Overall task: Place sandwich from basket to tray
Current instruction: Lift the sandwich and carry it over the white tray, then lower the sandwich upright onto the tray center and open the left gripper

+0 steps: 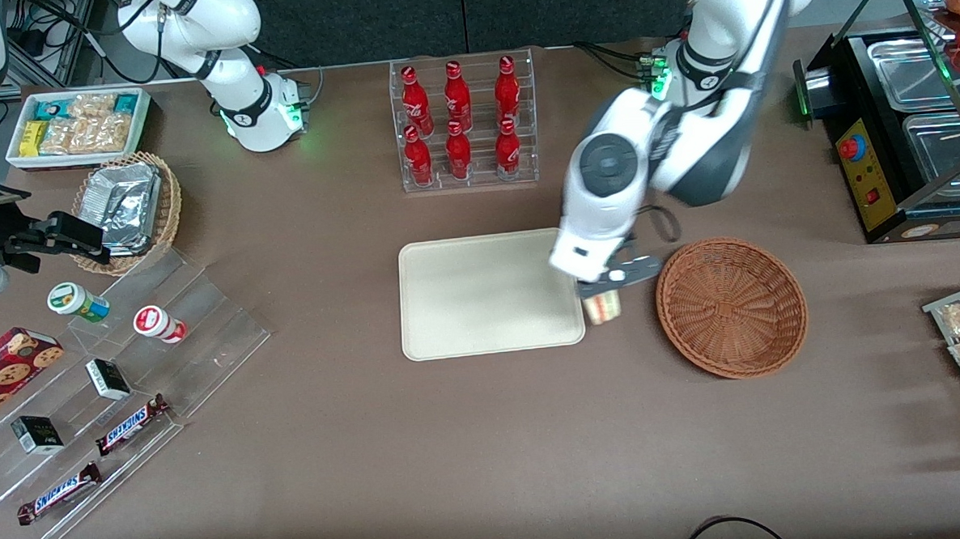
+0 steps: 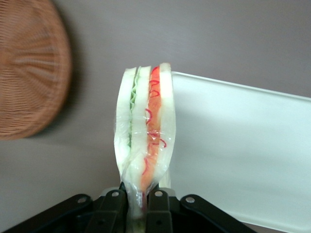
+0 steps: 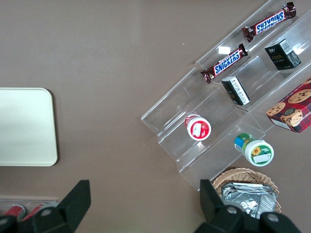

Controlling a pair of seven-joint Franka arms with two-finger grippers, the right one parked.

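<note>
The tray (image 1: 481, 290) is lying flat on the brown table (image 1: 488, 447) with nothing on it, its whole cream surface open. Just beside the tray's edge that faces the basket, the gripper (image 1: 603, 295) is hanging with the sandwich (image 1: 601, 306) pinched between its fingers; the wedge is sitting in the gap between tray and basket, over bare table and right at the tray's rim, though from the front view it is hard to tell whether it is overlapping that rim at all. The basket (image 1: 731, 307) is resting nearby toward the working arm's end of the table and is holding nothing.

In the wrist view the gripper (image 2: 138, 204) is clamping the sandwich (image 2: 145, 131) at its narrow end, fingers pressed against the bread on both faces, so the wedge is pointing straight away from the fingers with its striped filling edge toward the camera. The tray (image 2: 233, 150) is lying flush along the sandwich's orange-filling side and the basket (image 2: 29, 73) is sitting well apart on the green side.

So the coming move is turning on a short sideways carry toward the tray, away from the basket, followed by a lowering. The sandwich's long axis is running along the tray's short edge, and the tray is offering far more room than the wedge needs. The soft bread is likely to tip onto a flat face once released.
</note>
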